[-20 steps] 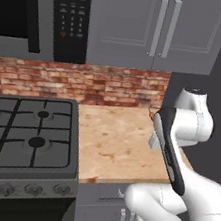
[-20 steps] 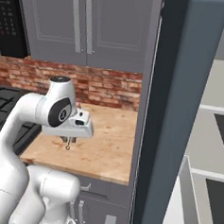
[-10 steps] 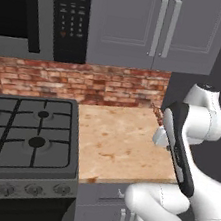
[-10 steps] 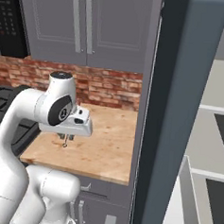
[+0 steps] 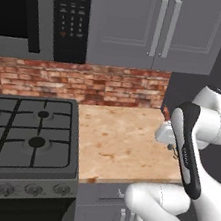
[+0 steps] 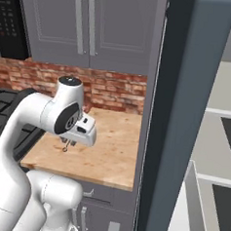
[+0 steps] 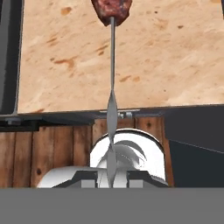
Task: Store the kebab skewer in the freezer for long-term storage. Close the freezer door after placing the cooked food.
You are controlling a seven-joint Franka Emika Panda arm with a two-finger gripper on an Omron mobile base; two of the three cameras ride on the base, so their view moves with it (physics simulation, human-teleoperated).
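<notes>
1. The gripper (image 6: 66,144) hangs above the wooden counter (image 6: 102,153), over about the middle of its width; seen from the right base camera, a small dark tip pokes down from under the white hand.
2. The fingers are pressed together on the kebab skewer (image 7: 112,94); in the hand view the thin pale stick runs straight up from between them, and a reddish-brown meat chunk sits at its far end, at the top edge of that view.
3. The skewer is held off the counter, with the pale wood grain beneath it; how high it sits above the counter cannot be told.
4. The freezer stands just to the right of the counter; its tall slate-grey side wall meets the counter's right edge, and pale inner shelves (image 6: 220,112) show beyond it, so that side stands open.
5. The stove (image 5: 25,134) touches the counter's left edge; its black grates lie level with the wood.
6. A red brick backsplash (image 5: 101,83) runs along the counter's back edge; grey upper cabinets (image 5: 161,29) with two long handles hang above the counter, and a microwave (image 5: 42,13) hangs above the stove, left of those cabinets.
</notes>
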